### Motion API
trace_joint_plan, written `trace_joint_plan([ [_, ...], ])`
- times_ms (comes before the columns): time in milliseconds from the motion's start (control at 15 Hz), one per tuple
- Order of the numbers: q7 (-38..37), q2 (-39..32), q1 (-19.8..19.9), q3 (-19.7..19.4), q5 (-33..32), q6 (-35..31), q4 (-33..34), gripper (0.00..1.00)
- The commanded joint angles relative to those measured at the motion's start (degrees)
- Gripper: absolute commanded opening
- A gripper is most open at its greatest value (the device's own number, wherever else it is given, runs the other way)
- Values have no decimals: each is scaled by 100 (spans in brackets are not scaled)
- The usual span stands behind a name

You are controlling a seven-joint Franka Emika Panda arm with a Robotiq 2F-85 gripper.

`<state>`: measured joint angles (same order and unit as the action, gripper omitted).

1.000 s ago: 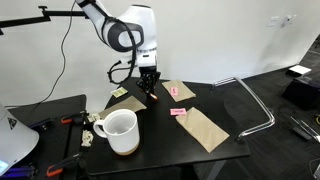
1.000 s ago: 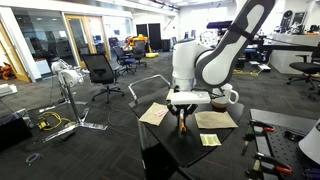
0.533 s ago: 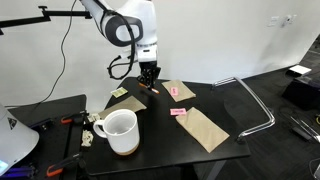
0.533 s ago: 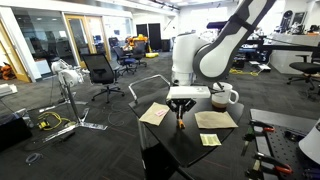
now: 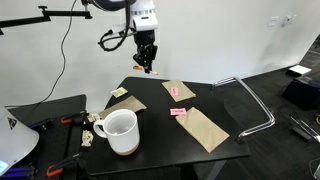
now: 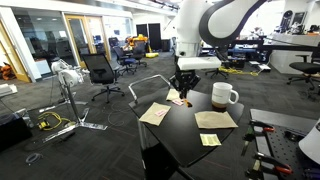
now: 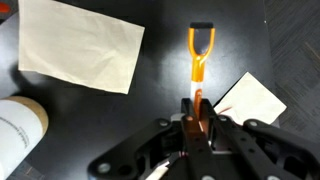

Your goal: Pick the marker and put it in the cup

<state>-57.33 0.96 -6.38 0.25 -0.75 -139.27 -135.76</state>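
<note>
My gripper [image 5: 147, 65] is shut on the orange marker [image 7: 198, 62] and holds it high above the black table; it also shows in an exterior view [image 6: 184, 92]. In the wrist view the marker sticks out from between the fingers [image 7: 197, 118], its black-capped end pointing away. The white cup [image 5: 119, 131] with a side handle and a brownish base stands near the table's front corner, well away from the gripper. It also shows in an exterior view [image 6: 222, 96] and at the wrist view's lower left edge [image 7: 18, 122].
Several tan paper sheets [image 5: 206, 128] [image 7: 82, 43] lie on the black table [image 5: 170, 142], along with a small pink object [image 5: 179, 112] and a yellow-green note [image 5: 120, 92]. An orange-and-black tool [image 5: 70, 121] lies on a side surface. A metal frame [image 5: 255, 103] stands beside the table.
The gripper has risen from the table surface with the marker in it.
</note>
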Motion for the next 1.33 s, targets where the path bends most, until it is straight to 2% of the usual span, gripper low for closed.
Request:
trace_joint_plan([
  [0,610,657,160,112,-10,726,-56,3],
  [333,1305,1197,270,157,20,1370,11,3],
  [400,1403,1290,297,175,9,1414,8,3],
  [467,1183,1043,331,234,40,1183,16,3],
  [533,1215,1102,351,248,44,1200,15,11],
  [933,1208,1039,373,288,35,1195,5,11],
  [1000,1208,1038,373,289,35,1195,5,3],
  [1267,-63,1105,633,499,-794,530,-140,3],
])
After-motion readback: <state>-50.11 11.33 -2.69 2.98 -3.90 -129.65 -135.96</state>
